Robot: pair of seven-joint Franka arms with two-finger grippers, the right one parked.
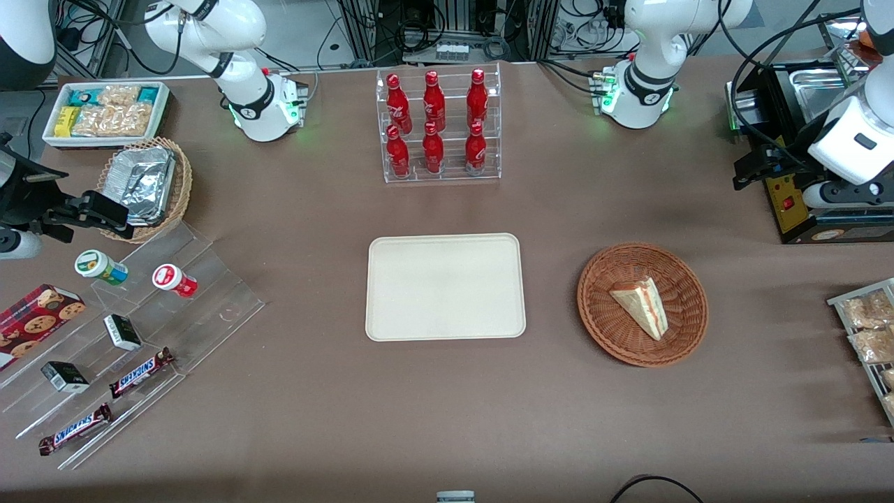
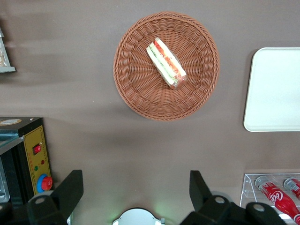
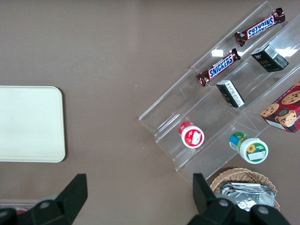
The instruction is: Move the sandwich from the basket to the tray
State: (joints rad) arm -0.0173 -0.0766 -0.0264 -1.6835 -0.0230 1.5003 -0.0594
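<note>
The sandwich [image 1: 642,306] [image 2: 166,63], a pale bread wedge with red and green filling, lies in the reddish-brown wicker basket [image 1: 614,335] [image 2: 136,84]. The cream-white tray [image 1: 445,286] [image 2: 276,89] [image 3: 28,124] lies flat beside the basket, at the middle of the table, with nothing on it. My gripper [image 1: 758,168] [image 2: 135,187] hangs high above the table, farther from the front camera than the basket and toward the working arm's end. It is open, with only bare tablecloth between its black fingers [image 2: 70,187].
A black machine with a red button [image 1: 803,202] [image 2: 33,154] stands close beside the gripper. A clear rack of red bottles [image 1: 440,126] stands farther from the camera than the tray. A rack of snack packets [image 1: 869,328] sits at the working arm's end. A stepped acrylic stand [image 1: 140,328] and foil-filled tan basket [image 1: 143,185] lie toward the parked arm's end.
</note>
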